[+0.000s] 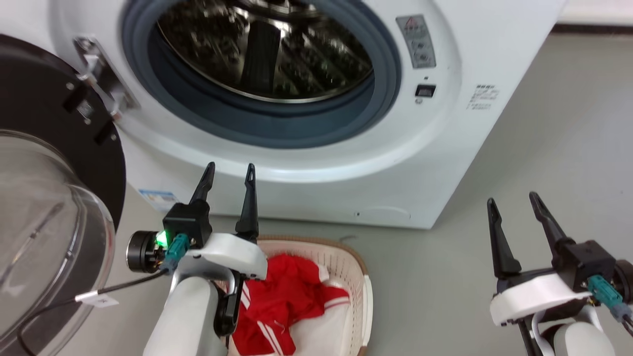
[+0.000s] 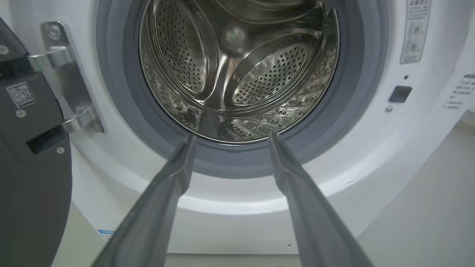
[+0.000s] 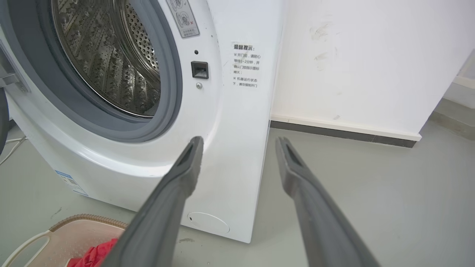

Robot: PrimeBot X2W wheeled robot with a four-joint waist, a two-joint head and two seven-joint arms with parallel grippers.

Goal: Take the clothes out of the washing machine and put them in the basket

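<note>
1. The left hand [image 1: 231,167] and right hand [image 1: 512,199] are hovering released and empty, facing the washer [image 1: 321,198].
2. The soft red striped clothes [image 1: 282,301] are lying just below the left hand, inside the perforated plastic basket [image 1: 346,267].
3. The shiny round drum [image 1: 267,49] is looking bare; the job is seemingly ending, calling only for a retreat.

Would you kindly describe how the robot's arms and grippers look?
The left gripper and right gripper each have two long dark tapering fingers, a black block, white curved housing and pale forearm. The left also shows a green light, teal connector and white-tagged black cable; the right a teal connector.
</note>
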